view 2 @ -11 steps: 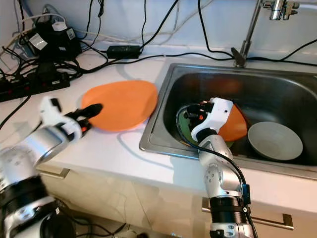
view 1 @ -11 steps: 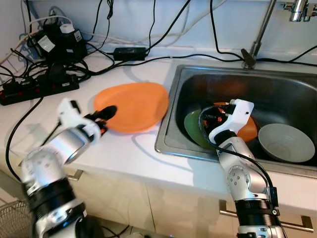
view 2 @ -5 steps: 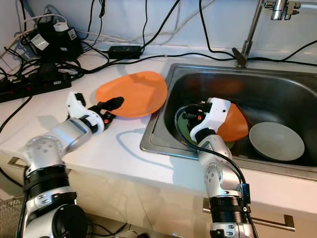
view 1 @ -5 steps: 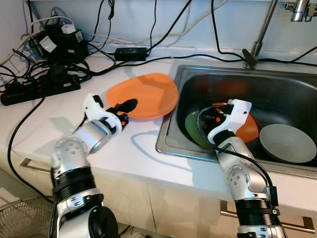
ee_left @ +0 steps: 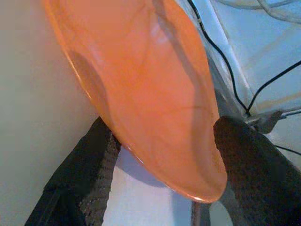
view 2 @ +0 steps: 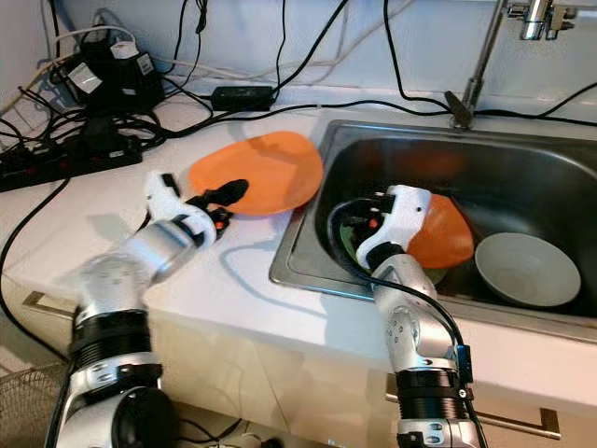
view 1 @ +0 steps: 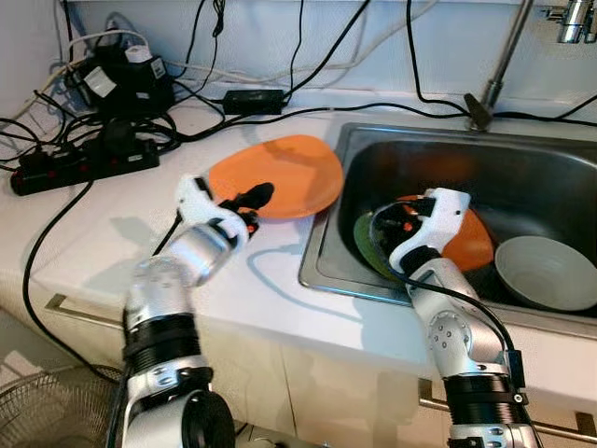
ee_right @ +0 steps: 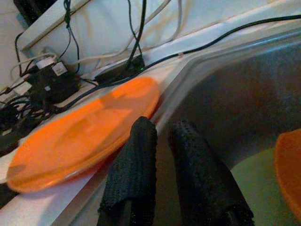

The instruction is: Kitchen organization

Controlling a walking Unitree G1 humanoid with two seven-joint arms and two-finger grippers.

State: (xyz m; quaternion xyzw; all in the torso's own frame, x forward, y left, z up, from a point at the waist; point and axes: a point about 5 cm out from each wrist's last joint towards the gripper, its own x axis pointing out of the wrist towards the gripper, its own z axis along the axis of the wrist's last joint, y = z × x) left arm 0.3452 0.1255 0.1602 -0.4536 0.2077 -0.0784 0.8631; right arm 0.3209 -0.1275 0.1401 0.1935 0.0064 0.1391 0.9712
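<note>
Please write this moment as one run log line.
left gripper: holds orange plate at sink edge | right gripper: slightly open, inside sink

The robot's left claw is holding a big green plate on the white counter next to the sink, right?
Almost. The plate in the left claw is orange, not green; the left wrist view shows its orange rim between the two black fingers. It is big and sits on the white counter beside the sink, as you said. The green plate lies down in the sink.
</note>
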